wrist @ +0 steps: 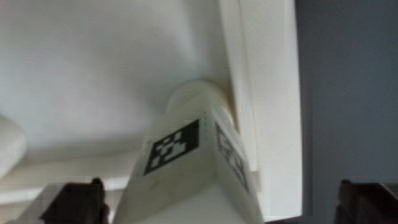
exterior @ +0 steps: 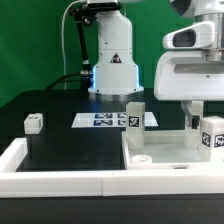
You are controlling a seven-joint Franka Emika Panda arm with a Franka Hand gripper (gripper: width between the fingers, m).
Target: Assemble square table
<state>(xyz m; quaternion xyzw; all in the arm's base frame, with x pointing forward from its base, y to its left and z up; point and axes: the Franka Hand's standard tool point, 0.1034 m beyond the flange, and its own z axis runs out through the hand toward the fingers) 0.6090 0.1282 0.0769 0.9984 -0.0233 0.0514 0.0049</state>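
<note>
Dark fingertips (wrist: pixel 80 203) of the hand (wrist: pixel 222 205) stand spread either side of a tagged leg (wrist: pixel 178 145), its end cut off.

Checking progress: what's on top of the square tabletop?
Three upright legs, two far legs and the near leg, plus a small round piece, on the tabletop. The gripper covers the surface behind it.

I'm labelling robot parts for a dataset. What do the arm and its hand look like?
The arm is glossy white with rounded joints. The hand is a boxy white housing; its fingertips are dark.
</note>
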